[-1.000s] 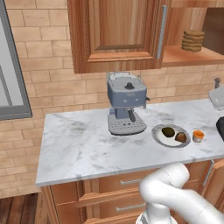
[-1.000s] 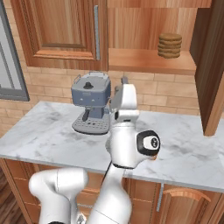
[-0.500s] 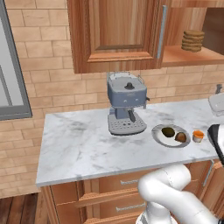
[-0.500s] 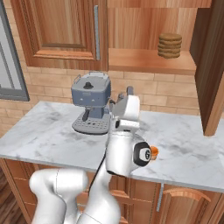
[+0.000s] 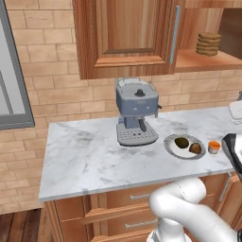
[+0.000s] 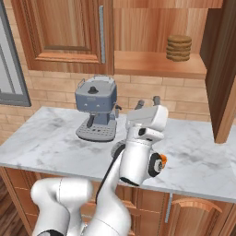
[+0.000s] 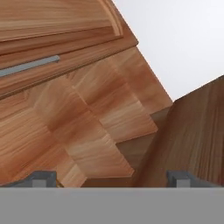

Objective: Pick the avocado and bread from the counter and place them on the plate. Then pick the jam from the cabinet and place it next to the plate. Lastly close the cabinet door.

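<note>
You are seeing the avocado and bread lying on the round grey plate near the marble counter's middle, the small orange jam jar standing just beside it. Your two-finger gripper is pointing up, jaws spread wide and empty, so you are facing the open wooden cabinet door, which probably needs swinging shut.

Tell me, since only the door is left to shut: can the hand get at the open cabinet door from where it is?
Probably yes. The hand is raised above the counter, open and empty, and the open cabinet door stands to its right with nothing visible between them.
</note>
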